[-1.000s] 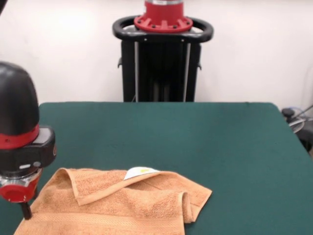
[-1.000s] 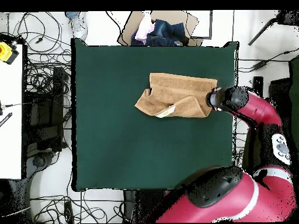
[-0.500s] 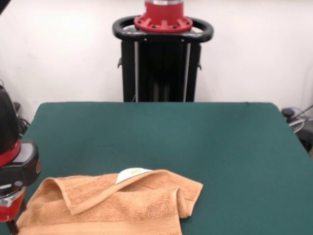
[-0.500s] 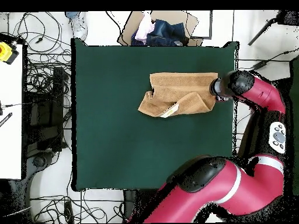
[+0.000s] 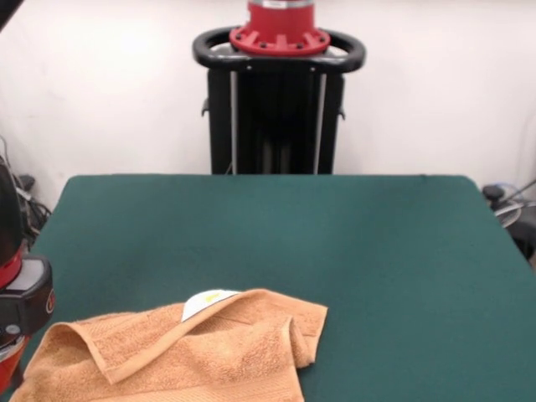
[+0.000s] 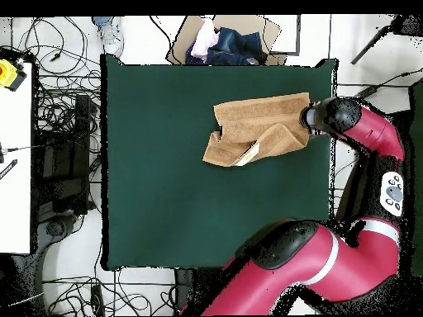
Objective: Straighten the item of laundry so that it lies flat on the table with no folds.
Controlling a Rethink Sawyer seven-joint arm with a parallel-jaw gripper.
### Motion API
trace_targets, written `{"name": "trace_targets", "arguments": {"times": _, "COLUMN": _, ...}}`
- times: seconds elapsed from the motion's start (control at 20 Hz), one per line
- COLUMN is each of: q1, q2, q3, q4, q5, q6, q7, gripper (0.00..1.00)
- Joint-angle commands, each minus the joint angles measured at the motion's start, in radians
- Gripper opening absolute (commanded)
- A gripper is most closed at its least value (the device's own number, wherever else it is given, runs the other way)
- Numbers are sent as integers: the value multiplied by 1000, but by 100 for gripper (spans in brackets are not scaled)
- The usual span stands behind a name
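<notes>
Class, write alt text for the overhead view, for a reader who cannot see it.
An orange-tan towel lies crumpled and partly folded near the right edge of a dark green table, its white care tag showing at a turned-over flap. The red robot arm curves up the right side, its gripper at the towel's right edge. Cables and clutter surround the table.

Beyond the far edge from my base sat an open cardboard box [image 6: 223,41] with a heap of clothes [image 6: 221,39] in it, blue and pale pieces mixed. Black cables [image 6: 62,124] lay tangled over the floor on one side, next to a white bench [image 6: 16,165] that carried a yellow object [image 6: 8,74] at its corner. Behind my pedestal stood a plain white wall [image 5: 435,84]
</notes>
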Motion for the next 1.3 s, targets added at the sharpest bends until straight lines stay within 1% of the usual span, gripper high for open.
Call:
{"name": "trace_targets", "arguments": {"times": 0.05, "q1": 9, "q2": 95, "q3": 22, "q4": 28, "q5": 12, "q6": -154, "q7": 117, "gripper": 100}}
{"name": "trace_targets", "arguments": {"times": 0.35, "q1": 23, "q2": 117, "q3": -6, "q4": 3, "q5": 2, "q6": -158, "q7": 145, "gripper": 100}}
{"name": "trace_targets", "arguments": {"times": 0.55, "q1": 23, "q2": 104, "q3": -5, "q4": 34, "q5": 17, "q6": -177, "q7": 153, "gripper": 100}}
{"name": "trace_targets", "arguments": {"times": 0.9, "q1": 8, "q2": 90, "q3": 11, "q4": 66, "q5": 34, "q6": -194, "q7": 119, "gripper": 100}}
{"name": "trace_targets", "arguments": {"times": 1.0, "q1": 5, "q2": 55, "q3": 11, "q4": 110, "q5": 39, "q6": -196, "q7": 109, "gripper": 100}}
{"name": "trace_targets", "arguments": {"times": 1.2, "q1": -10, "q2": -77, "q3": 10, "q4": 253, "q5": 63, "q6": -172, "q7": 83, "gripper": 100}}
{"name": "trace_targets", "arguments": {"times": 1.3, "q1": -19, "q2": -134, "q3": 7, "q4": 301, "q5": 76, "q6": -140, "q7": 65, "gripper": 100}}
